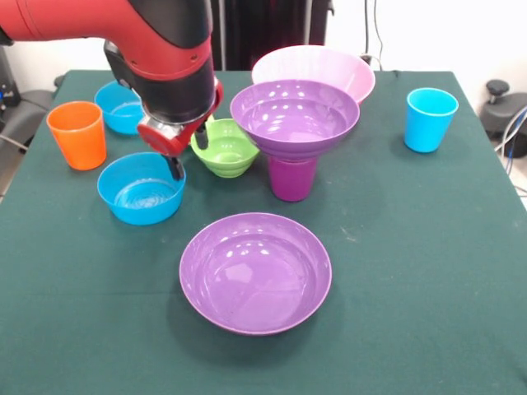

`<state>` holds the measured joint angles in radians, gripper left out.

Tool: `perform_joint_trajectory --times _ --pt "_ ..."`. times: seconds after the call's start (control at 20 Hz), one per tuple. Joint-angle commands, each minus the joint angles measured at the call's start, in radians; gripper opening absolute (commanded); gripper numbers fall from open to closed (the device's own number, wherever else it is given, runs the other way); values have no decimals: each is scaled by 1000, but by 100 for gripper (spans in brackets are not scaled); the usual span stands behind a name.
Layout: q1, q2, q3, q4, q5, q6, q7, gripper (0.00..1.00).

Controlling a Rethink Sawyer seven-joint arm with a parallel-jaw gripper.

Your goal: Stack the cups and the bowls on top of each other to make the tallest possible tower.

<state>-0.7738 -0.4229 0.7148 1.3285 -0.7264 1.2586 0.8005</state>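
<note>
Pincer (pixel 188 152) hangs low over the desk (pixel 428 271), fingers apart and empty, one tip beside the near blue bowl (pixel 141 188), the other at the green bowl (pixel 225 148). Tower (pixel 294 136) stands just right of the green bowl: one purple bowl seated on the purple cup (pixel 291 177). A second purple bowl (pixel 255 271) lies nearer the camera. Pink bowl (pixel 317 70) sits behind the tower, the orange cup (pixel 77 134) and another blue bowl (pixel 120 106) on the other side, the blue cup (pixel 430 118) well apart.

Risk: the wide bowl on a narrow cup looks top-heavy; a nudge from the arm or an off-centre placement would likely tip it.
</note>
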Motion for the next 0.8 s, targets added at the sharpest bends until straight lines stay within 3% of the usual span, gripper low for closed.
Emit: perform_joint_trajectory --times 0.05,0.35,0.8 --pt "-40 -13 28 131 -3 -67 -217 100" --pt "-65 -8 38 158 -25 -95 -233 100" --pt "-141 47 95 217 -38 -227 -254 100"
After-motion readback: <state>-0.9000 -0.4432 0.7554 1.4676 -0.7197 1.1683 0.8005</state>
